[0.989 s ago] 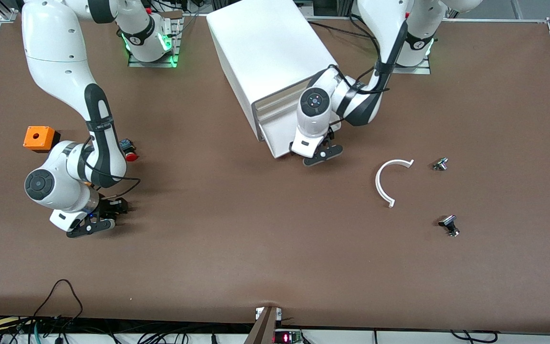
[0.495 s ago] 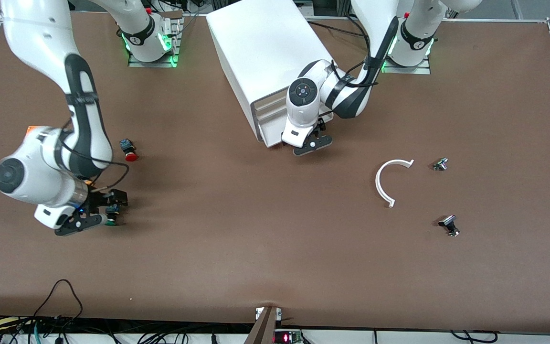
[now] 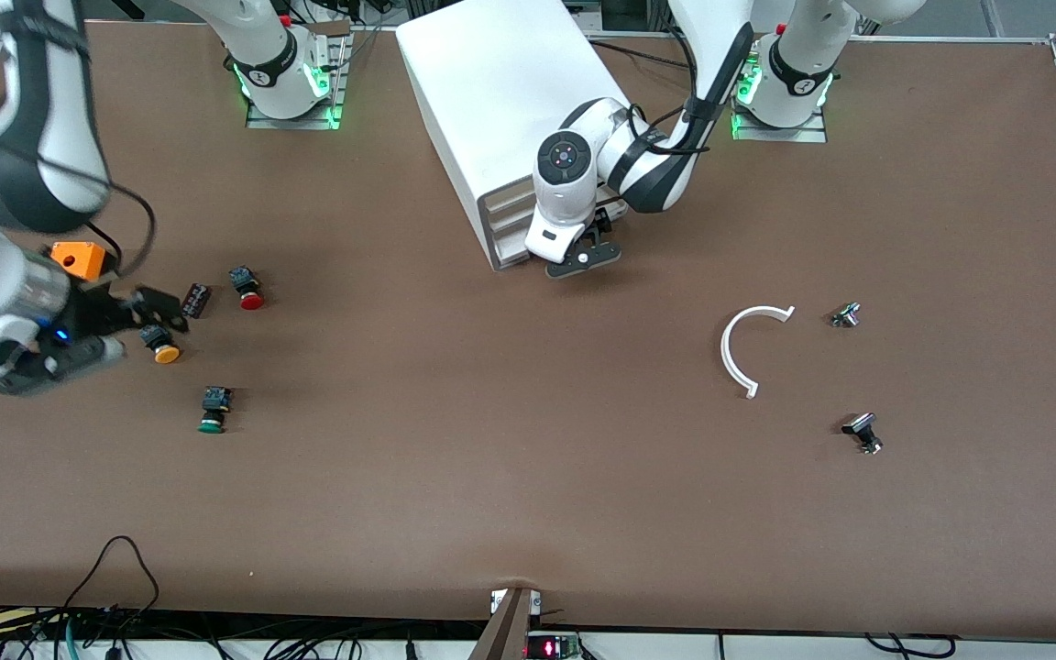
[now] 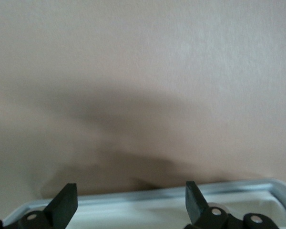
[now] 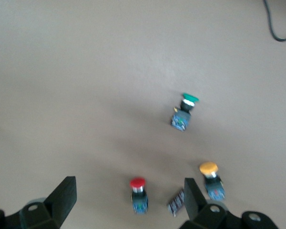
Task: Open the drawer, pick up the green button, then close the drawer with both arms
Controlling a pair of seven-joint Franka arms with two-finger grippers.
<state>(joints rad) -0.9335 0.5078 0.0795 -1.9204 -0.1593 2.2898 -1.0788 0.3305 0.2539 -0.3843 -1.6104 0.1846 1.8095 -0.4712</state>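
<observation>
Your right gripper is blurred and partly cut off at the edge of the front view, up over the table near the orange block, yet its wrist view shows the fingers spread wide with nothing between them. The green button lies on its side on the table, nearer the front camera than the yellow button, the red button and a small black part. A second ago that gripper was low over this spot; it has since let go and lifted away. Your left gripper sits open and empty against the front of the drawer, whose face you can barely make out under the wrist. The drawer stood well out a second ago and is now pushed almost flush with the white cabinet.
</observation>
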